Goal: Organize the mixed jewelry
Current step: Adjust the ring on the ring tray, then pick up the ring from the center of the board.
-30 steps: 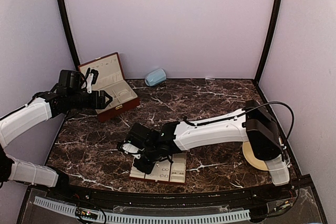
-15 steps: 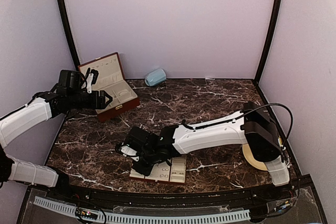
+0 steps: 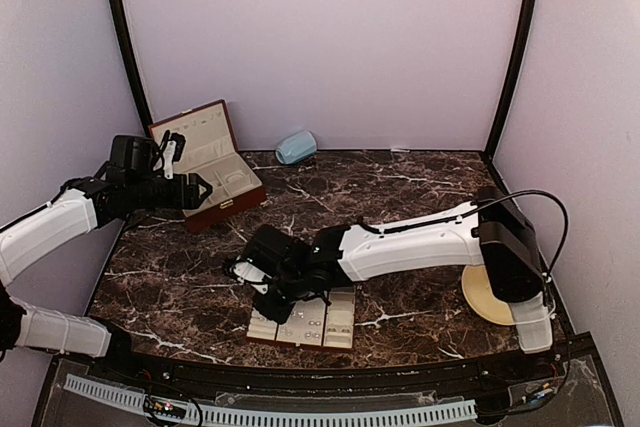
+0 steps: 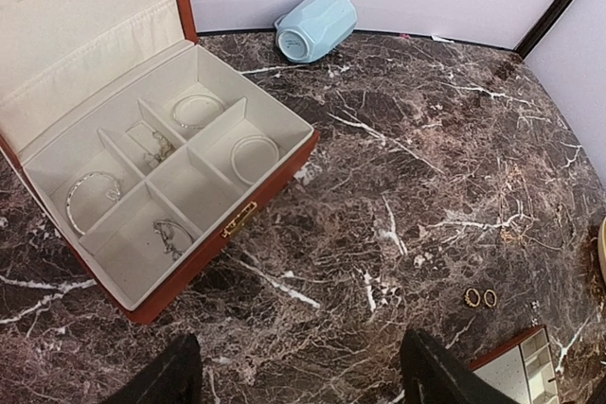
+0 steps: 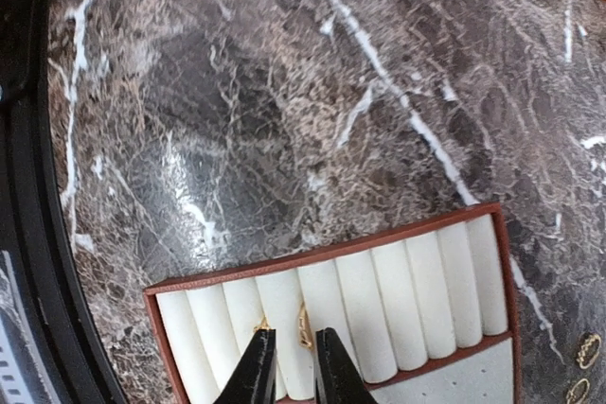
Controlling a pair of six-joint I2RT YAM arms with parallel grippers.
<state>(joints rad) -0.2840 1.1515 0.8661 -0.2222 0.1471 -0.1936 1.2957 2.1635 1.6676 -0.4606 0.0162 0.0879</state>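
Note:
The cream-lined ring tray (image 5: 426,281) lies at the table's front, and in the top view the tray (image 3: 342,319) is partly hidden under the right gripper. A gold ring (image 5: 304,324) stands in a slot between two rolls, with another gold piece (image 5: 262,327) one slot to the left. My right gripper (image 5: 294,366) hovers just over them, jaws slightly apart and touching neither. Two gold rings (image 4: 480,298) lie loose on the marble by the tray's corner. My left gripper (image 4: 303,385) hangs open above bare marble, near the open red-brown box (image 4: 248,203).
The box's compartments hold thin silvery bracelets (image 4: 91,188). A pale blue cup (image 3: 296,147) lies on its side at the back wall. A round tan disc (image 3: 482,299) sits at the right, by the right arm's base. Enclosure walls stand on three sides.
My right gripper's jaws have parted a little over the ring slots, and its wrist has drawn back slightly from the tray. The left arm has not moved.

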